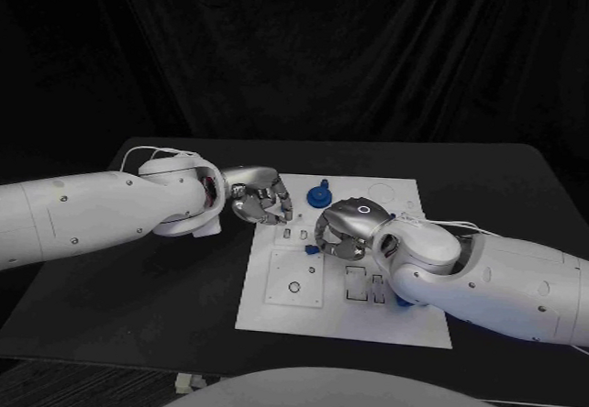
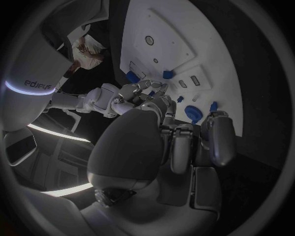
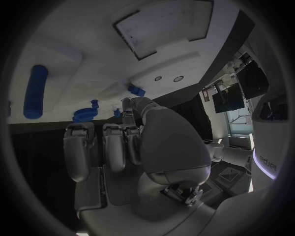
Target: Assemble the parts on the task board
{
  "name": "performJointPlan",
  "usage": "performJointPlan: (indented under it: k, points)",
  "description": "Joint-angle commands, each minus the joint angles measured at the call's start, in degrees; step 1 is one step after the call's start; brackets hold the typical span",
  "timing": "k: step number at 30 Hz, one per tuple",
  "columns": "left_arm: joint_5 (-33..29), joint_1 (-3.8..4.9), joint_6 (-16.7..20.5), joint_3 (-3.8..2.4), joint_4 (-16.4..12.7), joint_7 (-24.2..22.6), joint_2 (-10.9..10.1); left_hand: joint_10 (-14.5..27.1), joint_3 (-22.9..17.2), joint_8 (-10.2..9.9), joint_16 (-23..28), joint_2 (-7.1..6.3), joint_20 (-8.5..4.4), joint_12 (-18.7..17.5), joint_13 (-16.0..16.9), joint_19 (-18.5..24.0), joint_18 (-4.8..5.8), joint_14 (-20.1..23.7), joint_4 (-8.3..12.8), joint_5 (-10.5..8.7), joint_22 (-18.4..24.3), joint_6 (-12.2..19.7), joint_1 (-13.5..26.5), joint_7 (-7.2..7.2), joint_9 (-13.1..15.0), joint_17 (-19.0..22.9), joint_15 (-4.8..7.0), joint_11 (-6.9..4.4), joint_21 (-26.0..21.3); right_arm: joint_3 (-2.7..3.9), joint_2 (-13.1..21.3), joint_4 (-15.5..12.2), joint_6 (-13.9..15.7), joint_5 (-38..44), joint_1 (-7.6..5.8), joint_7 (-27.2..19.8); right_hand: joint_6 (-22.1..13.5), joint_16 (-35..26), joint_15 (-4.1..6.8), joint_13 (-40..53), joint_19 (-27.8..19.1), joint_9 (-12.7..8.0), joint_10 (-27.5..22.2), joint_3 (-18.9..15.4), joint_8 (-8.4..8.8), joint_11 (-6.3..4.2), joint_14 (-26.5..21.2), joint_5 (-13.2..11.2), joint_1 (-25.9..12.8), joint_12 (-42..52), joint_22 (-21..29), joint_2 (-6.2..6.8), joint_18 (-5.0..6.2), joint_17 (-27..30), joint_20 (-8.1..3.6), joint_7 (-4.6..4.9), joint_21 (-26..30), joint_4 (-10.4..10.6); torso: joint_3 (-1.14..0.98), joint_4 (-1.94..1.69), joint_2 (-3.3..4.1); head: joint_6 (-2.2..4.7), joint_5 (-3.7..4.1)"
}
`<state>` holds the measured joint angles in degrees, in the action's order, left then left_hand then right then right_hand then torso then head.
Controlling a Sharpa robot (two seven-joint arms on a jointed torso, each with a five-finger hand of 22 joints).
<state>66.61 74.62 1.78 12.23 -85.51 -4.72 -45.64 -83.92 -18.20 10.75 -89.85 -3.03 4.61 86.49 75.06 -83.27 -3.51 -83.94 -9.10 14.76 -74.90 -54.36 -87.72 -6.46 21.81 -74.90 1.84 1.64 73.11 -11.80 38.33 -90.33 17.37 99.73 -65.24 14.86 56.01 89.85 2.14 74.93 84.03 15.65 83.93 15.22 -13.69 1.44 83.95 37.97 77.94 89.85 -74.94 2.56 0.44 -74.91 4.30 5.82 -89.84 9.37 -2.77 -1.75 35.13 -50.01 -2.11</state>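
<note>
Centrally in the head view lies the board [image 1: 348, 312], blue parts [image 1: 319, 195] near its top edge. Left hand [image 1: 259, 200] hovers there, fingers curled, empty. Right hand [image 1: 342, 235] hovers by a small blue part [image 1: 310, 250] mid-board.

Looking matt and smooth: the white task board [image 1: 343, 302], like plastic, with shallow recessed panels. Showing as smooth blue plastic: the round part [image 1: 319, 197] at the board's far edge and the long cylinder [image 3: 35, 91]. Gleaming like brushed, polished metal: the left hand [image 1: 258, 195] and the right hand [image 1: 346, 229], fingers [image 2: 184, 145] with a satin sheen. Shining as glossy white plastic shells: both arms. Lying matt black and faintly textured: the desk [image 1: 131, 296]. Hanging as dark, folded cloth: the backdrop [image 1: 302, 57].
</note>
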Motion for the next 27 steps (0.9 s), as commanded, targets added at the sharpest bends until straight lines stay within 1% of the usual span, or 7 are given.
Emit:
performJointPlan:
  k: [1,4,5,6,11,17,27]
  points:
    - [-0.38,-0.12,-0.83,-0.05,0.00,-0.20,0.16,-3.18,-0.12,0.25,-0.15,0.70,-0.02,-0.20,11.68,0.29,0.00,-6.06,-0.55,0.43,-10.48,0.09,0.07,-0.20,-0.15,-15.10,-0.25,0.12,-0.43,0.03,0.44,-0.27,3.22,-1.26,0.13,-0.78,0.42,0.15,-0.06,15.07,5.97,-0.07,6.07,1.48,0.19,0.11,6.05,1.10,-1.07,0.15,-15.06,-0.73,-0.44,-15.09,-0.10,0.06,-0.16,0.13,0.02,0.01,-0.01,0.01,-0.08]
    - [-0.74,-0.14,-0.91,-0.05,0.04,-0.17,0.18,-3.19,-0.13,0.26,-0.15,0.82,-0.01,-0.19,11.69,0.28,0.01,-6.06,-0.65,0.60,-10.49,0.15,0.07,-0.19,-0.21,-15.10,-0.26,0.13,-0.36,0.03,0.63,-0.35,3.38,-1.51,0.12,-1.14,-0.01,0.15,-0.12,15.07,5.97,-0.18,6.07,1.99,0.51,0.24,6.05,0.03,-1.50,0.15,-15.06,0.22,-0.44,-15.09,-0.06,0.21,-0.16,-0.64,0.02,0.02,-0.02,0.01,-0.13]
    - [-0.81,-0.15,-0.94,-0.05,0.06,-0.16,0.19,-3.19,-0.13,0.26,-0.15,0.82,-0.01,-0.19,11.69,0.28,0.01,-6.06,-0.65,0.60,-10.49,0.15,0.07,-0.19,-0.21,-15.10,-0.26,0.13,-0.36,0.03,0.63,-0.36,3.17,-1.57,0.12,-1.30,-0.61,0.15,-0.04,15.07,5.97,-0.35,6.07,1.90,0.92,0.22,6.05,-4.14,-1.95,0.15,-15.06,0.62,-0.44,-15.09,0.14,0.23,-0.16,-0.92,0.01,0.04,-0.02,0.01,-0.14]
    - [-0.87,-0.16,-0.97,-0.05,0.07,-0.15,0.19,-3.15,-0.14,0.26,-0.15,0.87,-0.01,-0.24,11.65,0.30,0.00,-6.06,-0.68,0.70,-10.48,0.18,0.06,-0.19,-0.24,-15.10,-0.26,0.12,-0.39,0.03,0.61,-0.37,2.86,-1.61,0.12,-1.48,-1.44,0.15,-0.33,15.07,5.97,-0.66,6.07,0.41,1.60,0.40,6.05,-15.38,-3.32,0.15,-15.06,2.02,-0.44,-15.09,0.29,0.40,-0.16,-0.97,0.01,0.04,-0.01,0.01,-0.14]
    - [-1.01,-0.18,-1.04,-0.05,0.09,-0.14,0.24,-3.15,-0.14,0.26,-0.15,0.87,-0.01,-0.24,11.65,0.30,0.00,-6.06,-0.68,0.70,-10.48,0.18,0.06,-0.19,-0.24,-15.10,-0.26,0.12,-0.39,0.03,0.36,-0.43,1.91,-1.70,0.13,-2.13,-3.67,0.15,-0.57,15.07,5.97,-1.48,6.07,-2.50,3.07,0.63,6.05,-25.69,-5.32,0.15,-15.06,4.43,-0.44,-15.09,0.42,0.97,-0.16,-0.29,0.01,0.06,-0.03,0.01,-0.30]
    - [-1.06,-0.20,-1.09,-0.05,0.12,-0.14,0.24,-3.12,-0.14,0.26,-0.15,0.88,-0.01,-0.27,11.62,0.31,0.00,-6.06,-0.68,0.83,-10.48,0.23,0.01,-0.18,-0.28,-15.10,-0.26,0.13,-0.38,0.03,-0.12,-0.29,0.73,-1.24,0.14,-2.30,-6.44,0.15,-0.47,15.07,5.95,-1.88,6.07,-5.77,3.64,0.49,6.05,-31.37,-4.73,0.15,-15.05,6.75,-0.43,-15.09,0.38,1.20,-0.12,2.30,0.01,0.02,0.00,0.01,-0.29]
    - [-1.08,-0.24,-1.22,-0.05,0.18,-0.12,0.23,-3.12,-0.14,0.26,-0.15,0.88,-0.01,-0.27,11.62,0.31,0.00,-6.06,-0.68,0.83,-10.48,0.23,0.01,-0.18,-0.28,-15.10,-0.26,0.13,-0.38,0.03,-1.34,0.74,0.00,-0.61,0.87,-2.21,-7.54,0.15,-0.24,15.07,5.89,-1.21,6.07,-6.55,1.43,0.26,6.05,-30.46,-0.71,0.15,-15.01,7.14,-0.40,-15.09,0.14,1.03,-0.04,4.23,0.00,-0.04,0.00,0.01,-0.15]
